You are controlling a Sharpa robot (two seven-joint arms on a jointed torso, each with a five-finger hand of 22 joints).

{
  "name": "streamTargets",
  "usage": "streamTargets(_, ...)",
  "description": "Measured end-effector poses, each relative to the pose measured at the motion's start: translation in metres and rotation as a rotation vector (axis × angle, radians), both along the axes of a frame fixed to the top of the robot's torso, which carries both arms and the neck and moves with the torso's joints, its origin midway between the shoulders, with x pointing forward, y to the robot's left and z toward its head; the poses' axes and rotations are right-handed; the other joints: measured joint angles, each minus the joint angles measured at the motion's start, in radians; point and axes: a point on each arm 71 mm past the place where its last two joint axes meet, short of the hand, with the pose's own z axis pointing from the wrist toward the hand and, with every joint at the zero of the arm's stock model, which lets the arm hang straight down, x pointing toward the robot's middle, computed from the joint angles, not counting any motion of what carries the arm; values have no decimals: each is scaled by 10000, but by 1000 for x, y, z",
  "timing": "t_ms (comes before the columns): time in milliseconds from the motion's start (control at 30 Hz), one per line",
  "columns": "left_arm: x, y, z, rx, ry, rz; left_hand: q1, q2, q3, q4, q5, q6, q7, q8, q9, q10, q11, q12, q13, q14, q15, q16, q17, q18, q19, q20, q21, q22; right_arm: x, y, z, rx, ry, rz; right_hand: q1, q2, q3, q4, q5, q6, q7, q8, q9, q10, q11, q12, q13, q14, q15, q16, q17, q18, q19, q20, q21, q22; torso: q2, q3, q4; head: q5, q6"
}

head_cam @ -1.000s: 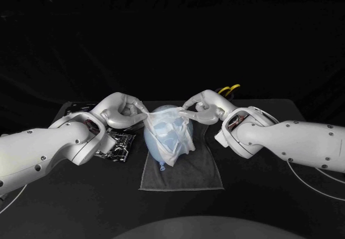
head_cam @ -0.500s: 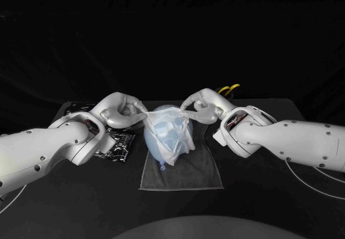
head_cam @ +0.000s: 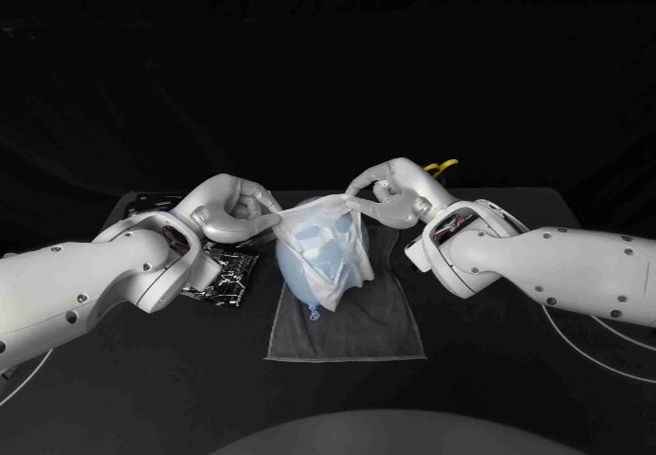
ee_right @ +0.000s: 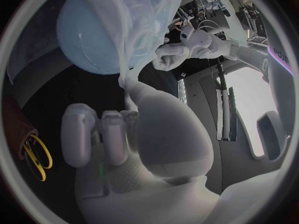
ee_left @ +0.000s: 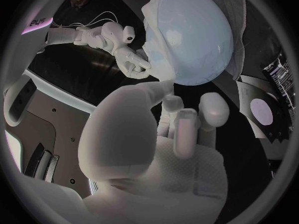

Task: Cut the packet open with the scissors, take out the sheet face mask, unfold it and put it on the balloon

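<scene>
Between the left hand (head_cam: 232, 210) and right hand (head_cam: 387, 194), from overhead, a thin limp mask (head_cam: 328, 237) hangs pinched at both corners over the glossy blue balloon (head_cam: 296, 277); a crinkled foil packet (head_cam: 226, 275) lies beside the left. Left wrist camera: the sheet veils the balloon's dome. Right wrist camera: yellow-looped scissors (ee_right: 34, 157) lie beside that palm.

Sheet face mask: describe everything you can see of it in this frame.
The sheet face mask is a thin, white, half-transparent sheet, unfolded and wrinkled. The left hand pinches one upper corner and the right hand the other, holding it spread between them. It drapes over the pale blue balloon, whose colour shows through, above a grey cloth on the table.
</scene>
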Motion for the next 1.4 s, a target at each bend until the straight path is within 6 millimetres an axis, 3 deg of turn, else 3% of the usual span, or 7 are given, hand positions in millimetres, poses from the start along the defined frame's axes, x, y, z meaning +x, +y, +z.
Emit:
streamTargets(633,13,-3,24,-535,-193,110,-57,-24,26,-27,-1,19,22,-5,0,0,0,-1,-5,0,0,-9,0,0,36,37,-4,21,9,0,19,299,-747,-58,-99,-36,231,-95,-5,-75,1,191,0,-8,-7,-26,4,-1,2,7,-5,-2,-3,2,-1,-7,9,-2,-9,30,-6)
streamTargets(1100,24,-6,44,-1156,239,-340,-147,14,25,-28,-4,18,22,-25,1,1,-1,-2,-18,0,0,-10,0,-1,35,36,34,95,12,3,29,383,-1105,85,-206,-112,369,-123,-9,-125,14,260,1,-9,-6,-2,-5,-2,6,0,1,-3,-5,4,46,0,-34,4,-11,130,243)
streamTargets(1400,31,-4,43,-1138,520,-344,-147,13,51,-55,-6,16,20,14,1,31,-31,-2,-18,0,0,-10,0,-1,61,11,34,112,18,5,30,313,-1179,68,-205,-113,383,-137,-28,-131,16,259,3,-9,-6,-4,0,-3,7,-24,-2,-3,6,-38,46,-1,-13,11,-13,144,280)
